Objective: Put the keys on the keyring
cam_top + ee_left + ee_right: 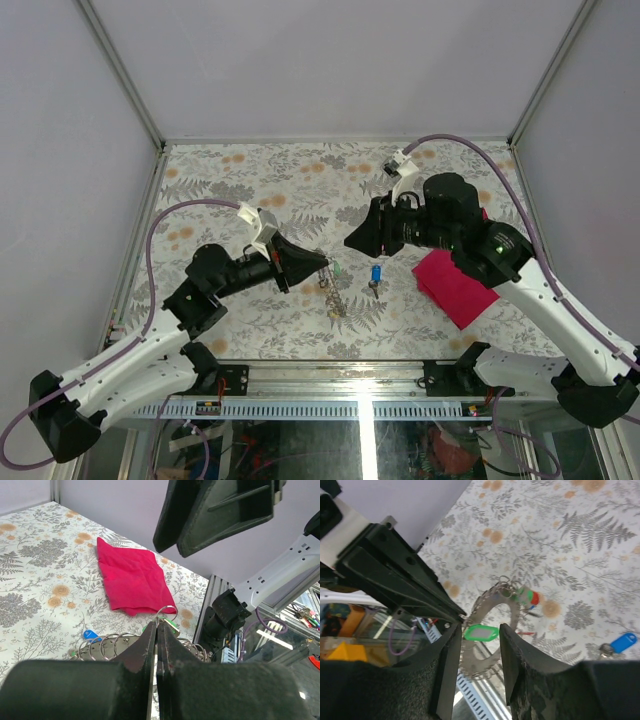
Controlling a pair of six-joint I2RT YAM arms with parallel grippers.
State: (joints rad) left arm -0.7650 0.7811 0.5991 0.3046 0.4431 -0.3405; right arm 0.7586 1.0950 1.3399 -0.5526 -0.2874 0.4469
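The left pincer (156,626) hides part of the keyring (107,647).

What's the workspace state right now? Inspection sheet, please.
Surface: floral-print table; no spill seen.
Job's things: keyring pinched by the left gripper; green key at the ring, attachment unclear; blue key lying on the table, apart from the ring.
Clutter: red cloth, right of the blue key.
Grippers: left gripper shut on the keyring; right gripper open, green key ahead of its fingertips.
Cables: purple cable looping off each arm.
Surroundings: grey walls, metal frame.
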